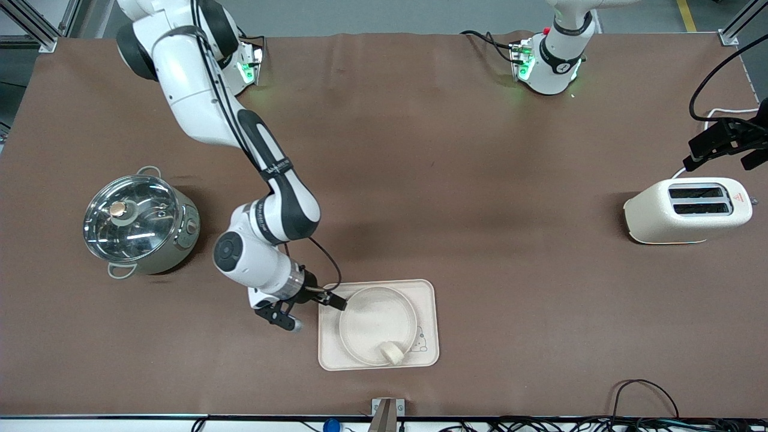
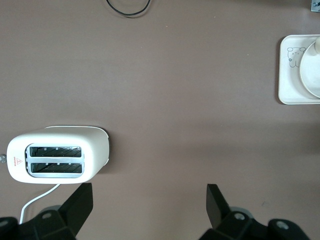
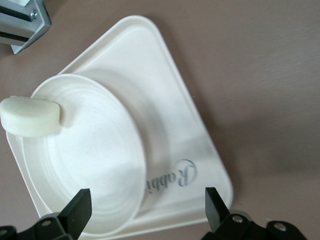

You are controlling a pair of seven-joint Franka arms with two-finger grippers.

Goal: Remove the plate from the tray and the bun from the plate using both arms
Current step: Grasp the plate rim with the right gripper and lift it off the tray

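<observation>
The round cream plate (image 1: 377, 321) lies on the rectangular cream rabbit tray (image 1: 427, 294) near the table's front edge. The pale bun (image 1: 393, 353) rests on the plate's rim, on the side nearest the front camera. My right gripper (image 1: 335, 301) is open and empty, low over the plate's rim and the tray corner toward the right arm's end. The right wrist view shows the plate (image 3: 90, 160), the bun (image 3: 30, 117), the tray (image 3: 165, 115) and the gripper (image 3: 147, 210). My left gripper (image 1: 720, 157) waits open and empty, high over bare table beside the toaster (image 2: 55, 160).
A steel pot with a glass lid (image 1: 138, 222) stands toward the right arm's end. A cream toaster (image 1: 690, 210) stands toward the left arm's end, its white cord trailing. A metal bracket (image 1: 387, 413) and cables lie along the front edge.
</observation>
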